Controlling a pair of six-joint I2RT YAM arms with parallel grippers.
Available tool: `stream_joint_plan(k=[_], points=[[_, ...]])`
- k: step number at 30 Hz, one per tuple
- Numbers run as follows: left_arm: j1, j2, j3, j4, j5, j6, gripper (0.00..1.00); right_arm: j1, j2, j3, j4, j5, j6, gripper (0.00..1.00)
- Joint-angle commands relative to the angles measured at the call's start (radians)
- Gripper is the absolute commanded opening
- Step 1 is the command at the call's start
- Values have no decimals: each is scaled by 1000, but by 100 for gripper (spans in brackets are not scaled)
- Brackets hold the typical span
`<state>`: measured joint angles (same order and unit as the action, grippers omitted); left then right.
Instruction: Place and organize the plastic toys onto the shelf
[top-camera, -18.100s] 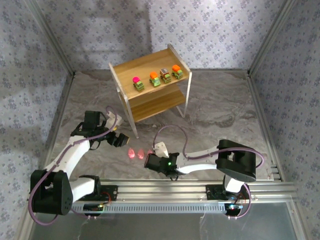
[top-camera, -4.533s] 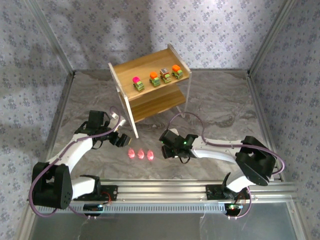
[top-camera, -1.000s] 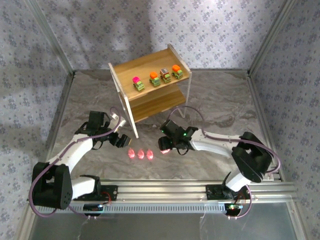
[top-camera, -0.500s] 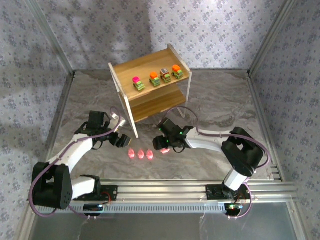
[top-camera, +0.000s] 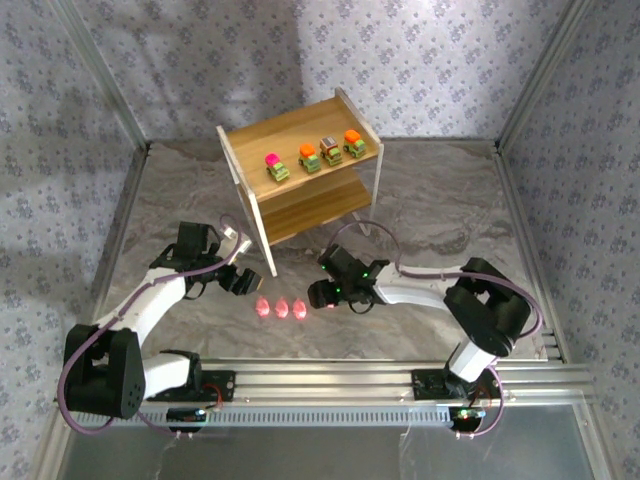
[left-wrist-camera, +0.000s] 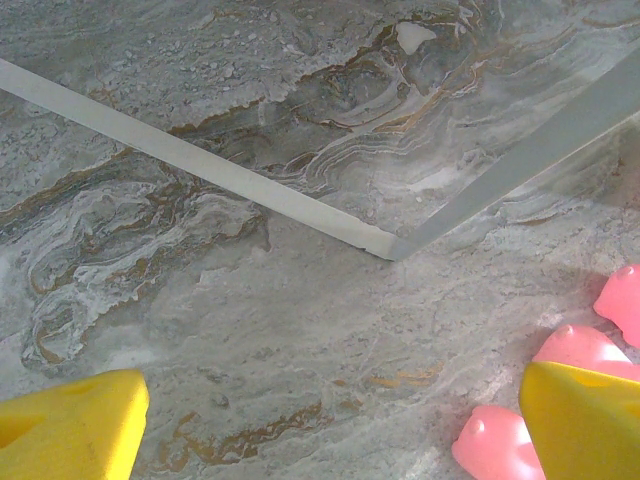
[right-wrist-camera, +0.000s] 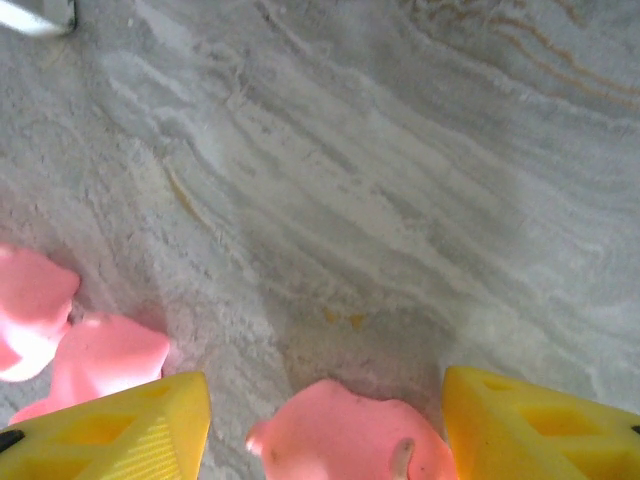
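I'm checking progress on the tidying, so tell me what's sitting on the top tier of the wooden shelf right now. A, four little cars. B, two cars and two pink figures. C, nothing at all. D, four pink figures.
A: four little cars stand in a row on the top tier of the shelf, while the pink figures are down on the table.

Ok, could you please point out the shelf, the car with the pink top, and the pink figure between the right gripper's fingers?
shelf (top-camera: 248, 150): top external view, bare wood of the top board.
car with the pink top (top-camera: 275, 167): top external view, middle of the car.
pink figure (right-wrist-camera: 350, 440): right wrist view, middle of its rounded body.
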<state>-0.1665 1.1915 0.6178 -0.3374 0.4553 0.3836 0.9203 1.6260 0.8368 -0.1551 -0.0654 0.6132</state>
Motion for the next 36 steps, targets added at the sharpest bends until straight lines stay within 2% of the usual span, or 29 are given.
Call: stream_joint_plan(k=[1,9,16,21,25,28,36], points=[[-5,-4,-3,6,10,-3,96,19,-37,-22,-20,5,42,65],[-5,-8,-4,6,11,-3,96,66,-87,-44,-48,40,77,65],[-5,-15,-5,3,11,-4,96,100,-53,-9,-102,72,72,65],[-5,-16,-9,5,11,-2,96,134,-39,67,-265,222,58,65],[-5,-15,-7,6,11,-2,96,161,-21,101,-307,270,31,64],[-5,-15,-8,5,11,-2,96,164,-3,108,-306,274,24,64],[-5,-16,-9,3,5,-2,96,125,14,108,-294,208,-130,63]])
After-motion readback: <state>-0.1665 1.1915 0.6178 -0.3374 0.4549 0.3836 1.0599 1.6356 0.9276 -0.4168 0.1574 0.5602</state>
